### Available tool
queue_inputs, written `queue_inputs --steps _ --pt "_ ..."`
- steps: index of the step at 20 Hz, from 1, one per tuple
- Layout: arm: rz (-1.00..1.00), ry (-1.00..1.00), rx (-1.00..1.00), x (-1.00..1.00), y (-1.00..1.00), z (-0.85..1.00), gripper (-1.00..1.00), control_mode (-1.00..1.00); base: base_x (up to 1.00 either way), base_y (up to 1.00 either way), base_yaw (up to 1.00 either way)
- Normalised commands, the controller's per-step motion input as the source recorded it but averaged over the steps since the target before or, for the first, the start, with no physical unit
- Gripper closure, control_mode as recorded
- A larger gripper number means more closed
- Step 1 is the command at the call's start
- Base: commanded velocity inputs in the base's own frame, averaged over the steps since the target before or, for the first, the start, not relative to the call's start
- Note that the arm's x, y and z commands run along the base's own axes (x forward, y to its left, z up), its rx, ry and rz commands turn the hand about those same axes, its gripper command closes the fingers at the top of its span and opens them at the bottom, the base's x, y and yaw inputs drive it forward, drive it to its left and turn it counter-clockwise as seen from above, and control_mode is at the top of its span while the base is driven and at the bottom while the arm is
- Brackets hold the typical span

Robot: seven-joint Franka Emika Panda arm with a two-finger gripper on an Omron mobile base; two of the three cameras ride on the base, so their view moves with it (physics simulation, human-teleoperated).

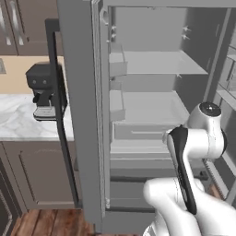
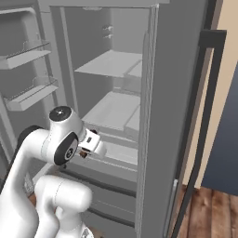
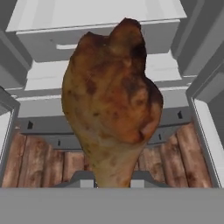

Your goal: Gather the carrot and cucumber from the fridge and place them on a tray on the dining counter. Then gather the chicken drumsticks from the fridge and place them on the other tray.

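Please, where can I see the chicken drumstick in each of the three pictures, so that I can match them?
Left base view: I cannot make it out; the arm stands in front of the fridge there.
Right base view: a small brown bit of the chicken drumstick at the gripper, left of centre.
Hand view: the chicken drumstick in the centre, its narrow end between the fingertips.
Shared landmark: the fridge drawer.

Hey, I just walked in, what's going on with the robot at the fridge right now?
The robot arm is in front of the open fridge, whose shelves look bare. In the hand view its gripper is shut on a browned chicken drumstick, pinched at the narrow bone end, with the meaty end pointing away toward the fridge's lower drawers. The drumstick is held up, resting on nothing. A coffee machine sits on the counter to the left.
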Motion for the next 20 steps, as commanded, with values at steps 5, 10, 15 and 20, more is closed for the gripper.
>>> queue_inputs --steps 5,10,15,20 --pt "0.00 0.00 0.00 0.00 0.00 0.00 1.00 1.00 -0.68 0.01 0.00" --pt "0.00 0.00 0.00 0.00 0.00 0.00 1.00 1.00 -0.50 0.01 -0.06" --pt "0.00 0.00 0.00 0.00 0.00 0.00 1.00 1.00 -0.36 0.00 -0.21" --pt "0.00 0.00 0.00 0.00 0.00 0.00 1.00 1.00 -0.32 0.00 -0.32"
